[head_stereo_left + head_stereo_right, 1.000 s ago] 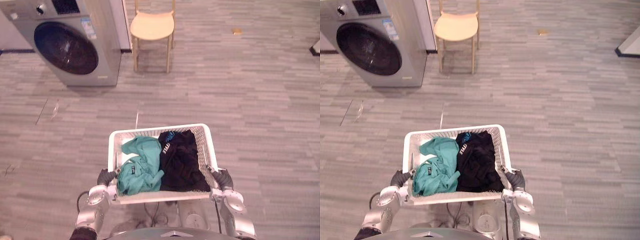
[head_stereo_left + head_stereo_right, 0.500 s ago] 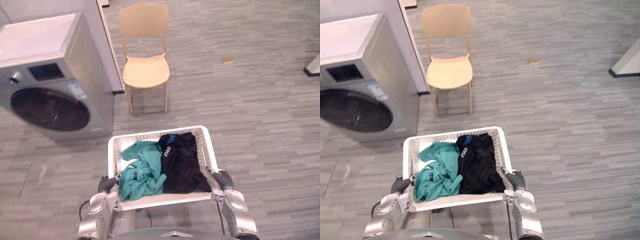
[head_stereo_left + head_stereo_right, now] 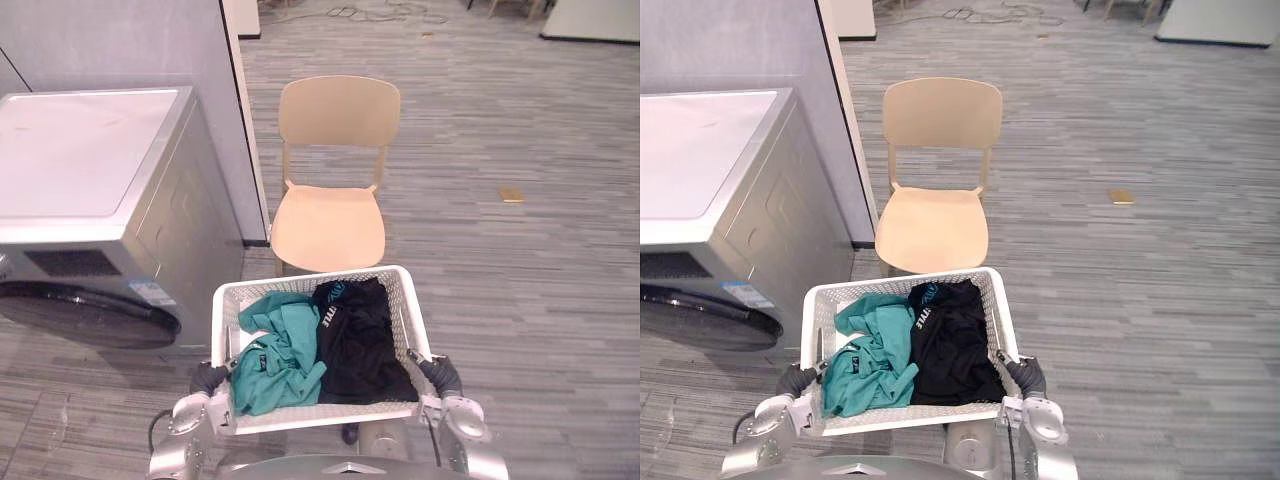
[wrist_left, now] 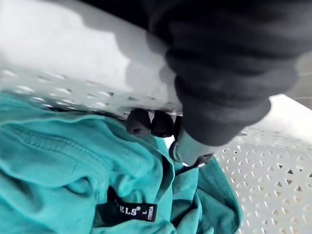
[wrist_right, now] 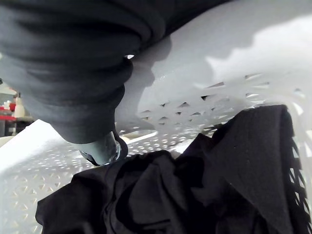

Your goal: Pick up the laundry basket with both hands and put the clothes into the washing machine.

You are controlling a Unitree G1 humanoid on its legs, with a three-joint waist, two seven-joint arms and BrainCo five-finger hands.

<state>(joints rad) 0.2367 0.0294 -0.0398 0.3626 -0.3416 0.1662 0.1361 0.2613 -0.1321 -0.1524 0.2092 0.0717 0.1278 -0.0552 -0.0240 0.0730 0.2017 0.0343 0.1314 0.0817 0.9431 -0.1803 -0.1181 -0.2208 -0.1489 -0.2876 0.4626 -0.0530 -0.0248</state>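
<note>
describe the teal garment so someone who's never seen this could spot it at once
Near the grey washing machine and the beige chair is a white laundry basket. The teal garment lies crumpled in its left half, touching a black garment on its right; it is the only teal thing there.

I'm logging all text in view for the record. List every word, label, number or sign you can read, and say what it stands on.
On the teal garment in the laundry basket, a black tag: white letters partly hidden in a fold, not readable whole.
On the black garment, white lettering: too small to read.
On the washing machine front, a sticker: too small to read.
Nothing else carries readable text.
</note>
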